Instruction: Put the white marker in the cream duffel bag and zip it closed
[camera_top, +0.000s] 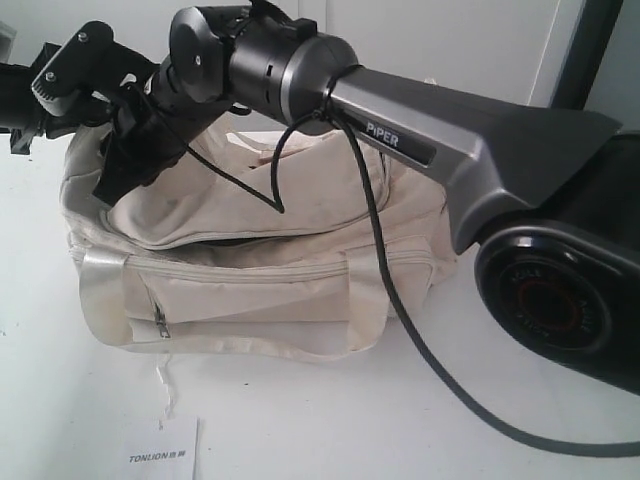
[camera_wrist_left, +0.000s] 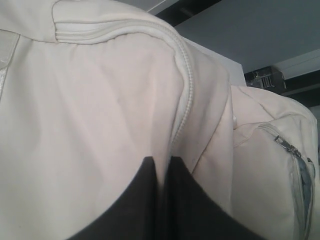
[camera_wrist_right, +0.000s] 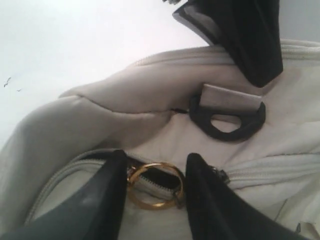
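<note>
Your right arm (camera_top: 480, 130) fills the upper right of the exterior view and reaches across to the upper left. It covers much of the top of the cream duffel bag (camera_top: 250, 300), which sits left of centre on the white table (camera_top: 350, 420). A black cable (camera_top: 400, 310) hangs from that arm, crosses the bag's right end and trails to the lower right. At the bottom left lies a white card (camera_top: 160, 455) printed TONLION, with a loose thread (camera_top: 165, 385) hanging from the bag just above it. In your left wrist view the left gripper (camera_wrist_left: 161, 160) is pinched on a ridge of the bag's cream fabric beside a zip seam. The right gripper (camera_wrist_right: 156, 155) stands partway apart with a gold ring (camera_wrist_right: 150, 205) on the zip between its fingers; you cannot tell whether it clamps the ring. A black D-ring (camera_wrist_right: 225, 136) sits just beyond. The white marker shows in none of your views. Behind is a pale wall (camera_top: 450, 40).
</note>
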